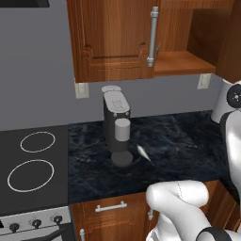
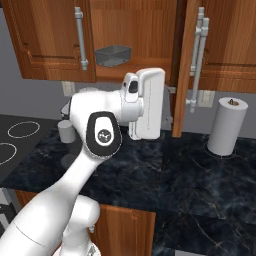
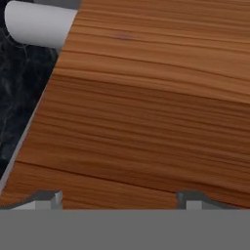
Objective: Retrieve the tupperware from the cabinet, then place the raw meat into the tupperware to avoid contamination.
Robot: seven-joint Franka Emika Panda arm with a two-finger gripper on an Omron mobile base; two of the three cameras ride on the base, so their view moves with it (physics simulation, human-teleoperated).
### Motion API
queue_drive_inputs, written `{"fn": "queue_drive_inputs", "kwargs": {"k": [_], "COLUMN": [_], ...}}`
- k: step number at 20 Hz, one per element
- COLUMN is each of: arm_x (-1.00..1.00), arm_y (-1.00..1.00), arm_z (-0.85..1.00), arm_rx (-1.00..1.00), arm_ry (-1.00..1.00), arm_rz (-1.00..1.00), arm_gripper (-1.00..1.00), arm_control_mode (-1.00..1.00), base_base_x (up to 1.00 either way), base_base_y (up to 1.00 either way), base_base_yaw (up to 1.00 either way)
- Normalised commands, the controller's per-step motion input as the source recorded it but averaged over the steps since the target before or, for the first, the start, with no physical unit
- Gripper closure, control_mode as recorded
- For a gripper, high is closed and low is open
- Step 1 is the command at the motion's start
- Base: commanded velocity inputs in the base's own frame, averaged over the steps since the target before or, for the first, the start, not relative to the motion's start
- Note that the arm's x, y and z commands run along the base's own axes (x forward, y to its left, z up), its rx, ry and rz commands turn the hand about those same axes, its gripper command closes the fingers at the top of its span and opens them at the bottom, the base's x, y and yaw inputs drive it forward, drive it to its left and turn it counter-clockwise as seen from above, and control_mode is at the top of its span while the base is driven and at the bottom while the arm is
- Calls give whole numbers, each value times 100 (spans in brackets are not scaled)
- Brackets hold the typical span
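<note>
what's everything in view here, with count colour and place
cabinet: one, reddish-brown, on the wall, door open
tupperware: one, grey, on the open cabinet shelf
raw meat: one, pale whitish, on the counter right of the coffee machine
coffee machine: one, dark grey, on the counter
paper towel roll: one, white, upright on the counter at right
stove: one, black, left of the counter
counter: one, dark marbled
gripper: one, dark tips spread apart, facing the wooden door

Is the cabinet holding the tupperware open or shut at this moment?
Open. The cabinet door stands swung out edge-on, and the tupperware sits exposed on the shelf inside.
</note>
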Motion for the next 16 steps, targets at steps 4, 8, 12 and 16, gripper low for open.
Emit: {"fn": "queue_drive_inputs", "kwargs": {"k": [4, 8, 12, 16], "arm_x": [16, 16, 3, -15], "arm_y": [-32, -34, -23, 11], "arm_z": [-3, 0, -3, -11], "arm_rx": [0, 0, 1, 1], "arm_ry": [-3, -3, -6, -9], "arm_rz": [5, 5, 7, 8], "arm_gripper": [-100, -100, -100, -100], "arm_control_mode": [-100, -100, -100, -100], "base_base_x": [0, 0, 0, 0], "base_base_y": [0, 0, 0, 0], "base_base_yaw": [0, 0, 0, 0]}}
